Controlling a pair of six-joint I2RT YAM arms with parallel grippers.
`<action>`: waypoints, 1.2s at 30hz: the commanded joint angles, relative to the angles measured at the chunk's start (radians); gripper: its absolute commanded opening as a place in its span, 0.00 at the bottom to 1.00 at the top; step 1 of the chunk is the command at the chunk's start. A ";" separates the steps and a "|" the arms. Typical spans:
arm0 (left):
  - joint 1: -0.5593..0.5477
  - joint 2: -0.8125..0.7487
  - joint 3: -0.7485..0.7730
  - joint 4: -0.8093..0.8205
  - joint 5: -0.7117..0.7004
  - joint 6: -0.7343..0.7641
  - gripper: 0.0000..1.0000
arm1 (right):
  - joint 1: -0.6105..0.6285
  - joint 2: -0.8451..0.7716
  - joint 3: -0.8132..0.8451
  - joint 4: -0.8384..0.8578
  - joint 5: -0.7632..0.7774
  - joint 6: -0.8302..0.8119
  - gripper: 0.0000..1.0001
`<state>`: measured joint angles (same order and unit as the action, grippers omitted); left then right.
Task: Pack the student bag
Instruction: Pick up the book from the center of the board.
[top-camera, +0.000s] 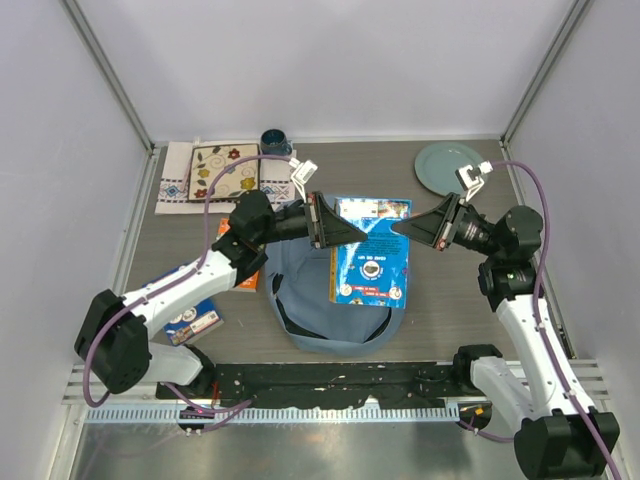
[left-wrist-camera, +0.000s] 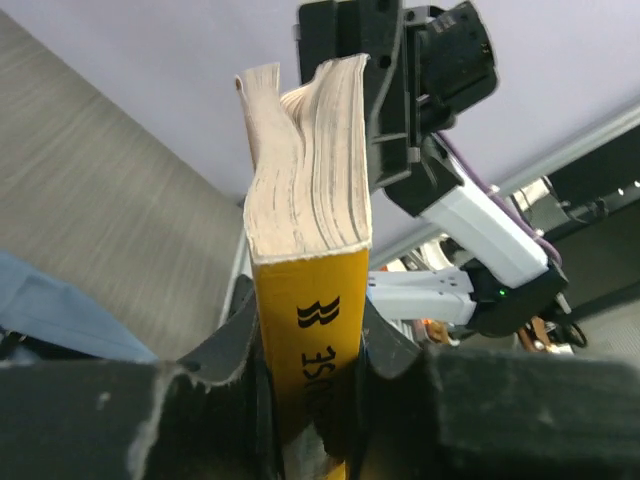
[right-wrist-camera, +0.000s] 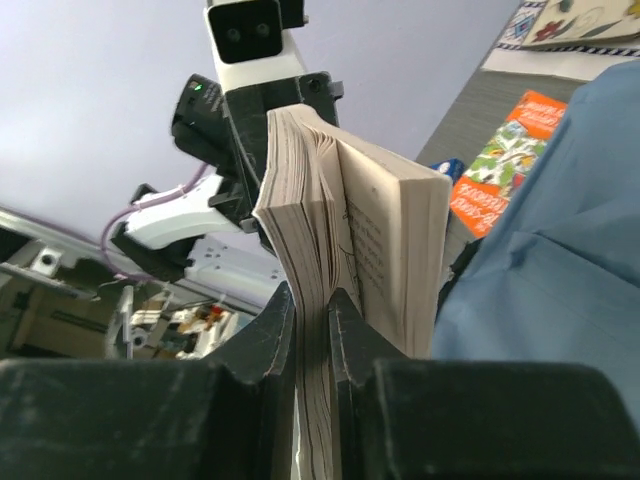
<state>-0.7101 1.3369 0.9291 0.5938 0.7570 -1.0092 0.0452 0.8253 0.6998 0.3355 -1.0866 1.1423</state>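
A blue-covered paperback book (top-camera: 372, 255) with a yellow spine hangs between my two grippers, over the dusty-blue student bag (top-camera: 300, 290). My left gripper (top-camera: 350, 232) is shut on the book's spine edge; in the left wrist view the yellow spine (left-wrist-camera: 305, 300) sits between both pads. My right gripper (top-camera: 405, 228) is shut on a sheaf of pages at the opposite edge. In the right wrist view the book (right-wrist-camera: 390, 240) fans open beside the pinched pages, and the bag's fabric (right-wrist-camera: 560, 250) fills the right side.
An orange book (top-camera: 250, 283) lies partly under the left arm, and a blue booklet (top-camera: 195, 320) lies near its base. At the back left are a floral tile (top-camera: 225, 172) on a cloth and a dark cup (top-camera: 276, 142). A green plate (top-camera: 450, 165) sits back right.
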 joint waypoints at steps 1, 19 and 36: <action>-0.015 -0.057 0.007 -0.041 -0.022 0.061 0.02 | 0.001 0.018 0.114 -0.270 0.126 -0.224 0.14; -0.015 -0.450 -0.110 -0.381 -0.855 0.155 0.00 | 0.001 -0.524 -0.109 -0.693 0.492 -0.077 0.80; -0.032 -0.325 -0.194 0.055 -0.780 -0.037 0.00 | 0.002 -0.491 -0.229 -0.581 0.375 0.063 0.85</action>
<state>-0.7319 1.0176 0.6949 0.4244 -0.0334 -1.0092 0.0483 0.3061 0.4889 -0.3401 -0.6662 1.1667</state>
